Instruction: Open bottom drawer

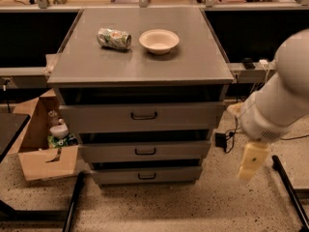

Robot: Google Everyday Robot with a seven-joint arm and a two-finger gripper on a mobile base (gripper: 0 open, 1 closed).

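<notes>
The bottom drawer point(166, 175) is the lowest and narrowest of three grey drawer fronts, with a small dark bar handle point(146, 176) at its centre. Its front sits about flush with the cabinet. My gripper point(250, 162) hangs at the end of the white arm point(282, 98), to the right of the cabinet. It is level with the two lower drawers and apart from the cabinet and from the handle.
A crushed can point(114, 38) and a white bowl point(159, 40) sit on the cabinet top point(193, 64). An open cardboard box point(41, 144) with items stands on the floor at left. Dark metal legs point(288, 190) lie on the floor at right, cables point(224, 140) behind.
</notes>
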